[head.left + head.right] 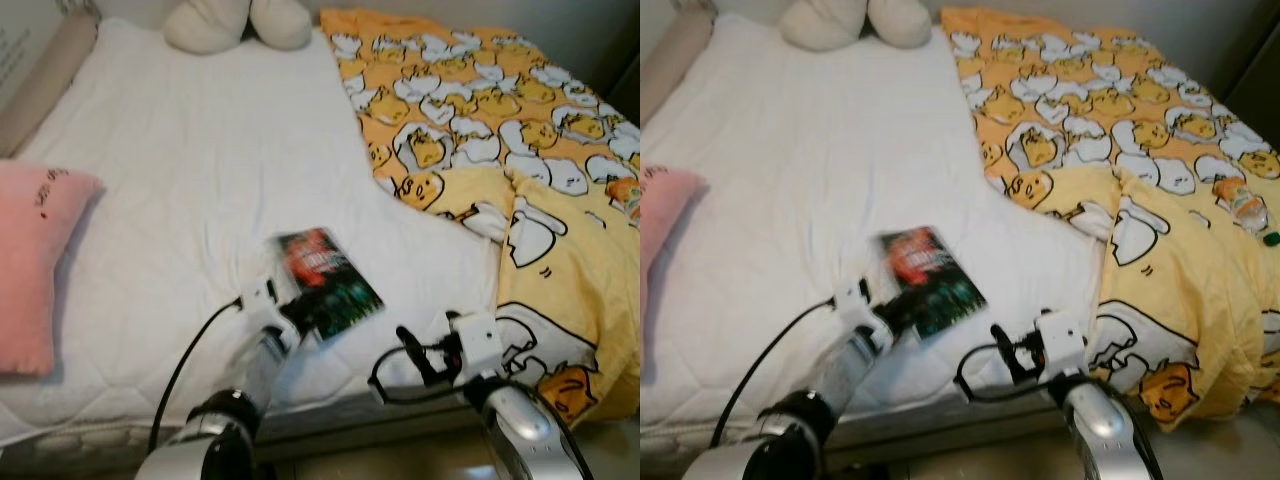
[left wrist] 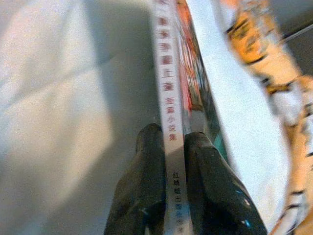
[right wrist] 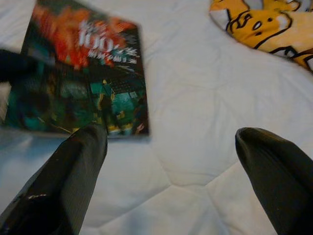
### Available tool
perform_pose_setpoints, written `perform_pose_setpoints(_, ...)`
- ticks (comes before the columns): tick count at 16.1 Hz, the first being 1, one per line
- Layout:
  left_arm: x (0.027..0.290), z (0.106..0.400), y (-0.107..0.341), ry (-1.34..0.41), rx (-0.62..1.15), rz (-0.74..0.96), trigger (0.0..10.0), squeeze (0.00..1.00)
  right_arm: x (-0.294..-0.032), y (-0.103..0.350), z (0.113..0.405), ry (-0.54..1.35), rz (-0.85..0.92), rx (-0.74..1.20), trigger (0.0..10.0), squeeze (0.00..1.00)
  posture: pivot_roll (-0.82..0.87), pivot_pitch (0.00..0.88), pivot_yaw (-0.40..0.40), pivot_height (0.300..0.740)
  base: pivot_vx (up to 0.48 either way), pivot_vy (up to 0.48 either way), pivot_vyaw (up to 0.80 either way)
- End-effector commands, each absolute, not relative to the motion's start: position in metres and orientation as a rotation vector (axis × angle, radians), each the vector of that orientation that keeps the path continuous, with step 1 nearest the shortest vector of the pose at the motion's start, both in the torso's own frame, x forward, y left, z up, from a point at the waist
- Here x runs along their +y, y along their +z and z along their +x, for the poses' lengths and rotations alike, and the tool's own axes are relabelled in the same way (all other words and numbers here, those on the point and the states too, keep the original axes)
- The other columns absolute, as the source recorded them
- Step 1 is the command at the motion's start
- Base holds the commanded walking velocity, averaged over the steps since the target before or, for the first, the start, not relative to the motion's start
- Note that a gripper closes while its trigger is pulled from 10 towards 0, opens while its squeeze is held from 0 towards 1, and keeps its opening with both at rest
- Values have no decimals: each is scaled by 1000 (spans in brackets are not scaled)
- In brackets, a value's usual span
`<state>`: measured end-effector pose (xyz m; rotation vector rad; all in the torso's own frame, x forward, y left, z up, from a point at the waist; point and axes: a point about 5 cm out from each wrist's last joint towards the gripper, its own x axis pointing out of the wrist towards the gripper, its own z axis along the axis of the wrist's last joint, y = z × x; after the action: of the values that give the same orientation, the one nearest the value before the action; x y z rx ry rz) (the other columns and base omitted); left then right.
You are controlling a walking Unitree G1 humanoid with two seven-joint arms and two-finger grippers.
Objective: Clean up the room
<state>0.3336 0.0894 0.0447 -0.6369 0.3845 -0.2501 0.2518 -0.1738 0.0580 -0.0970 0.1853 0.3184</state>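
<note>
Left gripper (image 2: 173, 147) pinched the book (image 1: 328, 282) near the bed's (image 1: 200, 180) front edge; right gripper (image 3: 171, 147) was spread wide.

The bed (image 1: 200, 170) is seen from above its foot edge by both eye views, facing forward and down. The book (image 1: 325, 282) is viewed edge-on and very near from the left wrist, along its spine (image 2: 168, 112). From the right wrist, the book's cover (image 3: 83, 73) is faced closely. The book is shared by all four views.
</note>
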Motion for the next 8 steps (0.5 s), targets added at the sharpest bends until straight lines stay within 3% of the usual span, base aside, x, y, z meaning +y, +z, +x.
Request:
perform_pose_setpoints(1,94,351,74,-261,249,-633,0,0,-177,55,254,288,-83,182,10000,0,86,22,0,740,0,0,0)
perform_pose_setpoints(4,110,367,115,-279,52,-473,0,0,-174,61,265,265,-73,135,10000,0,109,0,10,740,0,0,0)
perform_pose_setpoints(6,138,364,133,-143,-74,-227,0,0,-174,83,274,210,-27,45,10000,0,119,0,15,740,0,0,0)
perform_pose_setpoints(7,144,360,136,-105,-102,-183,0,0,-174,90,278,200,-10,17,10000,0,128,0,23,740,0,0,0)
perform_pose_setpoints(8,145,354,140,-78,-122,-82,10000,0,-176,95,283,189,9,-11,10000,0,143,0,27,740,0,0,0)
